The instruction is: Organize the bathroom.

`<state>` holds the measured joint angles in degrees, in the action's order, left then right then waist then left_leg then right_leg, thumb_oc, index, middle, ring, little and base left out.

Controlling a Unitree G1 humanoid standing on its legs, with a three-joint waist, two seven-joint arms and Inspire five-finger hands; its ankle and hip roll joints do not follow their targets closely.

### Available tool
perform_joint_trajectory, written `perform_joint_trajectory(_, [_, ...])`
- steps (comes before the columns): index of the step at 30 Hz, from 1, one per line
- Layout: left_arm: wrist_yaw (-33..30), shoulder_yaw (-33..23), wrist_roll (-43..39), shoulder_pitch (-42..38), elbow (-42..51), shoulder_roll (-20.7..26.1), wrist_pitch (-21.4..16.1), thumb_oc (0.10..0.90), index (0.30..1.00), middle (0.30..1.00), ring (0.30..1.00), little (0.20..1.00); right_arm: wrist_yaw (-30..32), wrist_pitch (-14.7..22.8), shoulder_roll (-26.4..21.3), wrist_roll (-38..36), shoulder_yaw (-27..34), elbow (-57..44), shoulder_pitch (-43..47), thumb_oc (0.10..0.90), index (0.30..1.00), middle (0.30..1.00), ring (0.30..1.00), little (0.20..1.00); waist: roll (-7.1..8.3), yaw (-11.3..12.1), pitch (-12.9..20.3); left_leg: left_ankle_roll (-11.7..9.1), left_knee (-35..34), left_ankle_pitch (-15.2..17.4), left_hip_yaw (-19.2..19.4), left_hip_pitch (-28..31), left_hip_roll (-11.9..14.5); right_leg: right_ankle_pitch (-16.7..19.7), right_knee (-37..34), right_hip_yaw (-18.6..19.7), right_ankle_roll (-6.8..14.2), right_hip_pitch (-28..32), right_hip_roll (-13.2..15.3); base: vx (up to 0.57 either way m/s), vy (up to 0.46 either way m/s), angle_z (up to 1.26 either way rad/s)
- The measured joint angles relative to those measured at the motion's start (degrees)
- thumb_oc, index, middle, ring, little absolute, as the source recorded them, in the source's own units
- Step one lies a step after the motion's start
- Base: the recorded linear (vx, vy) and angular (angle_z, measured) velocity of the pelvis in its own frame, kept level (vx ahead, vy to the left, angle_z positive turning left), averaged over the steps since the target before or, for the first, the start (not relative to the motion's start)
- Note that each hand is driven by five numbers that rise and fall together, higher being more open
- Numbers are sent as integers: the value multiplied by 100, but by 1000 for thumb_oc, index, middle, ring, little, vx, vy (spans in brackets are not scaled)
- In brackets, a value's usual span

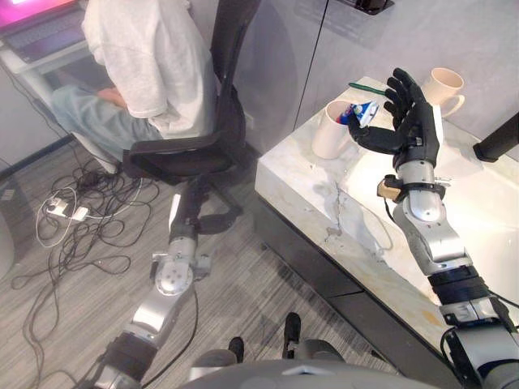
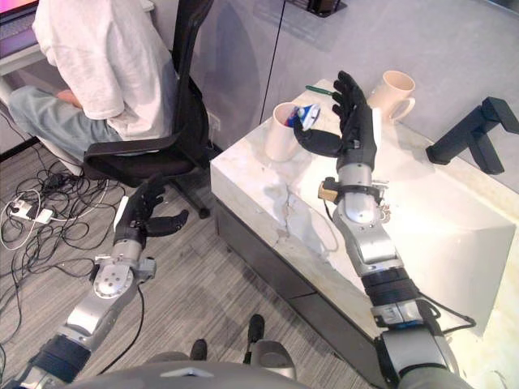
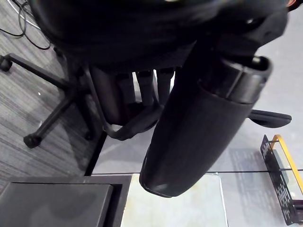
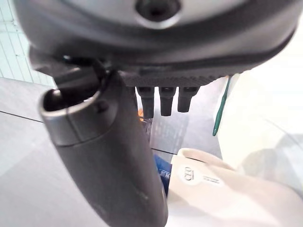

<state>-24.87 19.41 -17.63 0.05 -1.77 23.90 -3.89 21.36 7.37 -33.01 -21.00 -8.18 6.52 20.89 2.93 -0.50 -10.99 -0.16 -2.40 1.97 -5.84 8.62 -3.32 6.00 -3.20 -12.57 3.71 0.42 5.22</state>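
Note:
A cream cup [image 1: 331,131] stands at the left end of the white marble counter [image 1: 324,190], with a blue and white toothpaste tube [image 1: 358,112] sticking out of it. My right hand [image 1: 413,117] hovers just right of the cup, open, with fingers straight up and thumb [image 4: 109,156] reaching toward the tube without holding it. A green toothbrush [image 1: 365,87] lies on the counter behind the cup. A second cream mug [image 1: 443,87] stands further back. My left hand [image 2: 142,212] hangs low over the floor beside the office chair, open and empty.
A black faucet [image 2: 474,134] stands at the right over the sink basin [image 2: 438,235]. A person sits in a black office chair [image 1: 195,138] at a desk to the left. Loose cables [image 1: 73,219] sprawl on the grey floor. A black wire rack [image 3: 284,179] hangs on the wall.

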Motion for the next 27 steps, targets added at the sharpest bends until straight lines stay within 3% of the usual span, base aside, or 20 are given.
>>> perform_joint_trajectory(10, [-155,4,-1,-9,0,-26,-11,800,900,900,900,900,-506,-318,-1,-74,177,-137,-274,800,900,900,900,900,-2,-126,-1,0,-1,0,76,-1,-5,7,2,21,6,-4,4,-29,23,0])
perform_joint_trajectory(18, [-300,43,0,-28,-1,-94,-11,800,900,900,900,900,-740,-335,-1,-265,167,-239,-661,800,900,900,900,900,-14,-193,-9,0,-1,0,95,-7,-5,7,11,32,6,-18,2,-33,20,-1])
perform_joint_trajectory(27, [-546,14,-2,-18,-17,-105,-17,800,900,900,900,900,-563,-319,-2,-237,227,-559,-799,800,900,900,900,900,-36,-290,-22,0,-8,0,165,19,-11,25,13,94,7,-32,-1,-31,41,-3])
